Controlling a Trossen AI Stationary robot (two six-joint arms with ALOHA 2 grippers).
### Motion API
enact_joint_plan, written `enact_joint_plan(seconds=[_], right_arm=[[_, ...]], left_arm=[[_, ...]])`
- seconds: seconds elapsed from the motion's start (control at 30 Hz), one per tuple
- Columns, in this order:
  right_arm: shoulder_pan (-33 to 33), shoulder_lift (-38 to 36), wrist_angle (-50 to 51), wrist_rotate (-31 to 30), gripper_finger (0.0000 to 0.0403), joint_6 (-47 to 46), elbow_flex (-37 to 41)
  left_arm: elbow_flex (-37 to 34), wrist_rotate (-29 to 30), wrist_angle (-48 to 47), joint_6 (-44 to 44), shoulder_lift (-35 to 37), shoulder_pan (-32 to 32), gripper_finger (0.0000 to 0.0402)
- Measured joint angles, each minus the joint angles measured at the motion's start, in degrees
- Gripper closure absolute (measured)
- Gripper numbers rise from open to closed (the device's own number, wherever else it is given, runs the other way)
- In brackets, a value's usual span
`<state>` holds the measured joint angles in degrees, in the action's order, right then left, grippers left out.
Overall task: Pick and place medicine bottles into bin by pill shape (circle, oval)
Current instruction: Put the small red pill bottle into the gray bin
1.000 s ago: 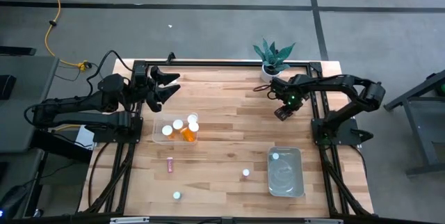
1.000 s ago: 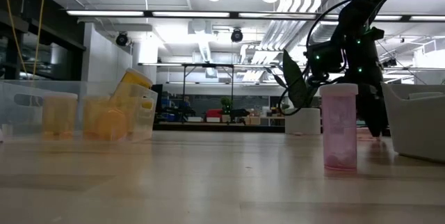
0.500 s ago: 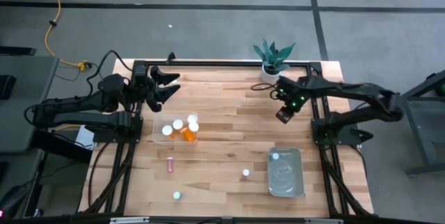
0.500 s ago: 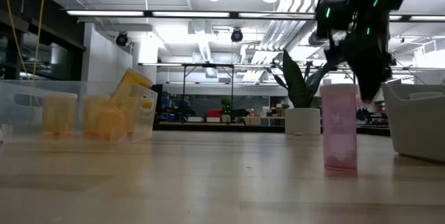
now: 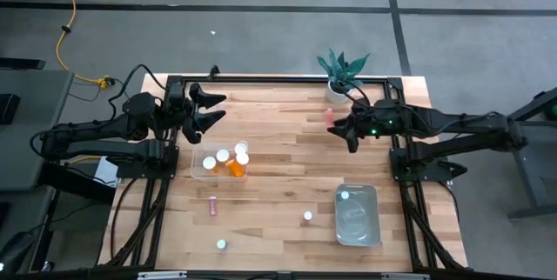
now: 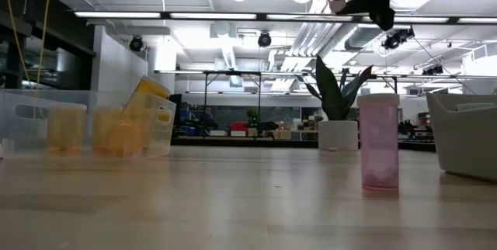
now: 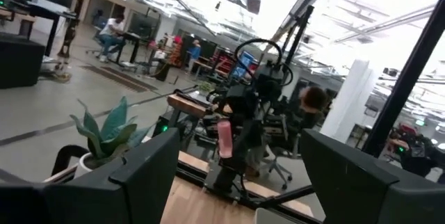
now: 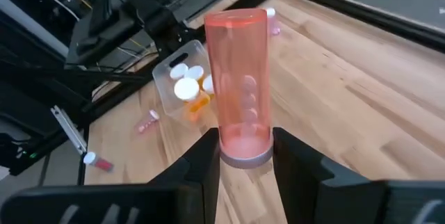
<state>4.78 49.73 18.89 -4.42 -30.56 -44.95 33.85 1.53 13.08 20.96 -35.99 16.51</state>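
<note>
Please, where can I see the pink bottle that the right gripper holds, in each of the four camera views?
High view: pink bottle at the right gripper, below the potted plant.
Low view: only a pale sliver at the top, under the dark gripper.
Left wrist view: centre, far off.
Right wrist view: centre, between the fingers.
Shared landmark: the potted plant, except in the right wrist view.

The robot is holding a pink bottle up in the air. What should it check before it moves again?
1. Right claw shut on the pink bottle: ok.
2. Bottle lifted off the table: ok.
3. Pill shape inside: they look round in the right wrist view, but cannot tell for sure.
4. Which bin fits: the left bin holds orange bottles, the right bin holds one; cannot tell.
5. Left claw out of the way at the table's far left: ok.
</note>
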Motion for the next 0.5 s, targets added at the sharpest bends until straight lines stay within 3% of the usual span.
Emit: enact_joint_plan(seconds=[0.37, 0.5], right_arm=[[0.02, 1.8, -1.84, 1.71, 0.0308, 0.58, -0.31], [-3.54, 4.86, 6.82, 5.02, 0.0308, -1.77, -6.49]], left_arm=[[0.0, 0.18, -0.1, -0.01, 0.0, 0.0, 0.0116], [0.0, 0.4, -0.71, 0.01, 0.0, 0.0, 0.0116]])
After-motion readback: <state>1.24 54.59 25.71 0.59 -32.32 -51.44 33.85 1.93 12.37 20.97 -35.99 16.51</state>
